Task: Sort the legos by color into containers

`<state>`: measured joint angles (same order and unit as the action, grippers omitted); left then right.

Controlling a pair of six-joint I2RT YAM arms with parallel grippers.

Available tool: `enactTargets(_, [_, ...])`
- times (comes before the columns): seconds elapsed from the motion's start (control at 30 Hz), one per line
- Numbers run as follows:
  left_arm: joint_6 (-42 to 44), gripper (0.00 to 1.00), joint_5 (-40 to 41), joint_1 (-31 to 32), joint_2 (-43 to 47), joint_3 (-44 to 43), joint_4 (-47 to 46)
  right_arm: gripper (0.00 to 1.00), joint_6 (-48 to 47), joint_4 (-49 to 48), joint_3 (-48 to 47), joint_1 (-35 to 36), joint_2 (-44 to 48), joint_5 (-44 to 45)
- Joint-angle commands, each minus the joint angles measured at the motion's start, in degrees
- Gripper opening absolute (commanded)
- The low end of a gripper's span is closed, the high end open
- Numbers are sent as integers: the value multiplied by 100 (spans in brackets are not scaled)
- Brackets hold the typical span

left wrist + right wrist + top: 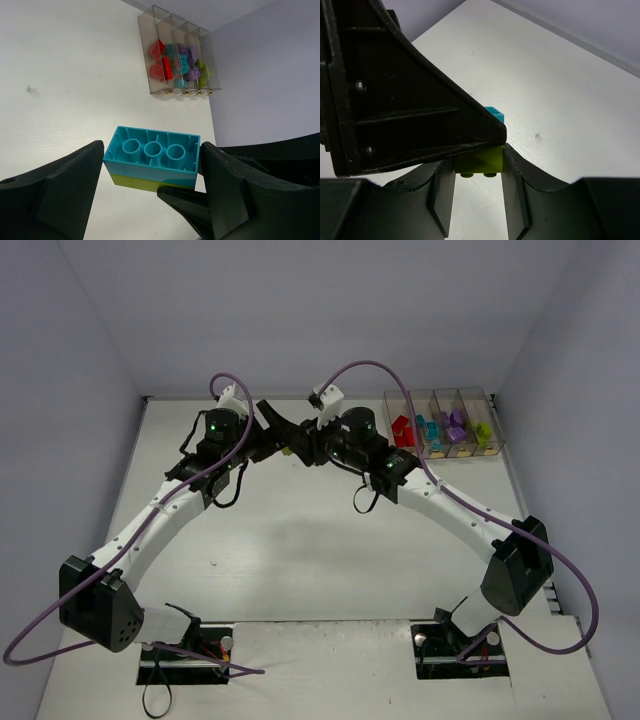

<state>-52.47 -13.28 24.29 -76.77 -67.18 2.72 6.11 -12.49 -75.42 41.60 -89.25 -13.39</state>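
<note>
Teal-lime lego stack between left end effector's open fingers and clamped by right end effector; arms stretched inward, meeting.

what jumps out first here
At the far centre, the left tool has a teal brick between its open fingers while the right tool clamps the lime brick joined to it. At the far right, the containers already hold red, teal, purple and lime legos.
</note>
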Motion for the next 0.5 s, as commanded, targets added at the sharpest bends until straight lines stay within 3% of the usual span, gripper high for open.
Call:
enactTargets(0.0, [132, 71, 9, -39, 154, -278, -316, 0, -13, -403, -52, -30, 163, -111])
enactTargets(0.13, [123, 70, 1, -47, 154, -252, -351, 0, -4, -403, -52, -30, 163, -155])
enactTargets(0.17, [131, 63, -8, -48, 171, -243, -360, 0, -4, -403, -35, -21, 163, -173])
enactTargets(0.2, [132, 63, 1, -48, 171, -243, -351, 0, -4, -403, -34, -21, 163, -173])
enactTargets(0.37, [123, 30, 10, -48, 198, -234, -307, 0, -22, -386, 44, -30, 180, -164])
enactTargets(0.43, [97, 24, -34, -48, 189, -243, -290, 0, -22, -386, 71, -30, 180, -155])
enactTargets(0.47, [88, 16, -34, -56, 189, -235, -290, 0, -22, -386, 88, -30, 180, -147])
